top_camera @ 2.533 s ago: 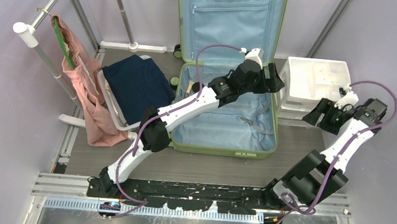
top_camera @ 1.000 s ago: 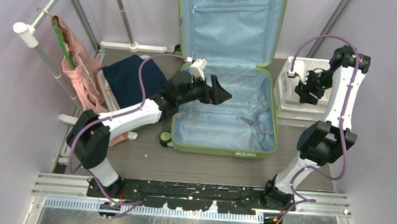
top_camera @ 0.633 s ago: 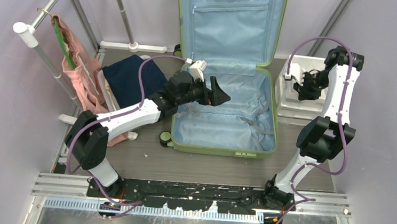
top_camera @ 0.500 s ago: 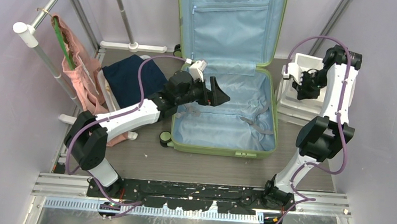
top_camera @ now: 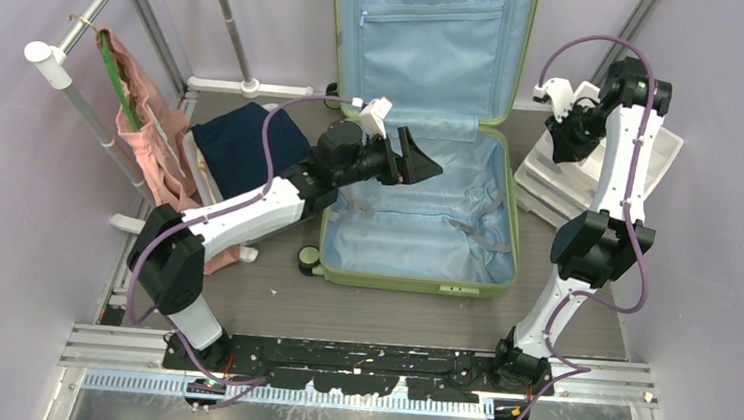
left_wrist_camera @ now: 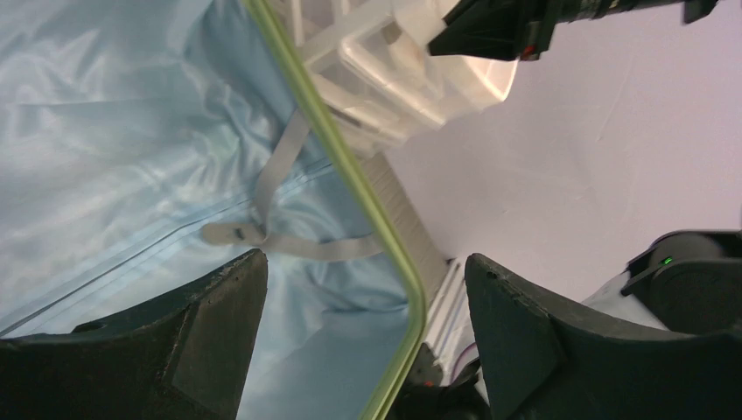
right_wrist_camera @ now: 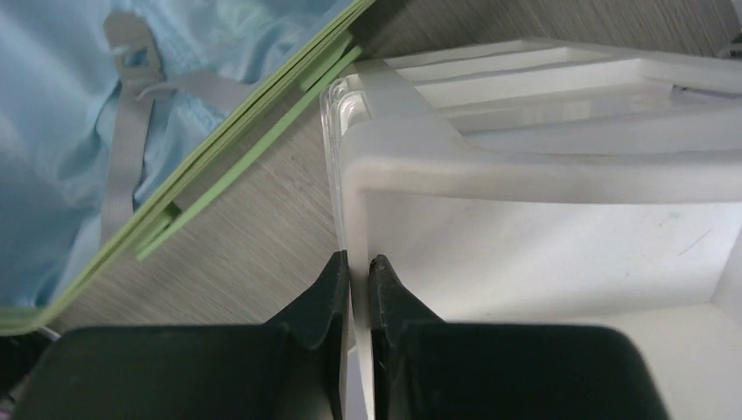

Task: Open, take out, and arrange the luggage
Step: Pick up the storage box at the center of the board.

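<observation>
- Luggage: lies open on the table between my two arms. The base is flat; the lid stands upright against the back wall. The pale blue lining is exposed in both halves.
- Strap: a grey strap lies loose across the base lining, toward its right side.
- Left gripper: hangs above the rear part of the base, near the hinge. The jaws are spread wide and nothing lies between them. In my left wrist view, the left gripper frames the green rim of the luggage and the strap.
- Right gripper: stands to the right of the luggage at the white drawer unit. In my right wrist view, the right gripper is pressed together on a thin upright wall of the drawer unit.
- Drawer unit: stands skewed to the luggage's right edge, just beside it.
- Left of the luggage: a dark blue garment rests in a white basket. A pink garment hangs from a rail.
</observation>
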Available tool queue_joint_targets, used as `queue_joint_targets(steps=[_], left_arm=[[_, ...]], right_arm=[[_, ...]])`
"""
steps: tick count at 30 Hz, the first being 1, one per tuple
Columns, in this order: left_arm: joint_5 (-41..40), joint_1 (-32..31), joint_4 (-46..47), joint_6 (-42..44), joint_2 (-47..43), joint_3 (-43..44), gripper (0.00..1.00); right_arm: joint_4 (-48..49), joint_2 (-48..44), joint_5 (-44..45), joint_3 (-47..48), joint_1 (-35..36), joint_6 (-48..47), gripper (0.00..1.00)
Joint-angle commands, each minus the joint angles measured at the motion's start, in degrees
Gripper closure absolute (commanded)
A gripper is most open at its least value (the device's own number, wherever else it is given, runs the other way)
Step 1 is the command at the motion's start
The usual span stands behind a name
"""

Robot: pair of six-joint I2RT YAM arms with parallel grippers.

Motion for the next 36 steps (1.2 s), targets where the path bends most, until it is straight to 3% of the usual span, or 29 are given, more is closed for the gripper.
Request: queue_joint_targets(steps=[1,10,22,29,36], left_arm=[[3.60,0.13,8.90,-7.43,4.37,3.31,0.17],[7.59,-0.41,23.65,-20.83,18.35,12.29,0.17],[7.47,-4.66,35.84,-25.97,38.40,30.06,0.14],[6.19,-8.19,38.23,-27.47,50.34,46.65,0.12],[1.83,-10.48,39.66,-24.85,57.90,55.83,0.11]], right_arm=[[10.32,-3.52,2.29,5.37,2.67,22.51,0.99],[12.14,-1.91,6.71,11.59,3.14,35.21,0.99],[14.10,-4.35,5.51,11.26,-0.73,46.95,0.99],[13.62,-6.78,1.49,10.70,-5.38,48.73,0.99],[12.43,-8.80,-2.48,10.24,-7.85,49.80,0.99]])
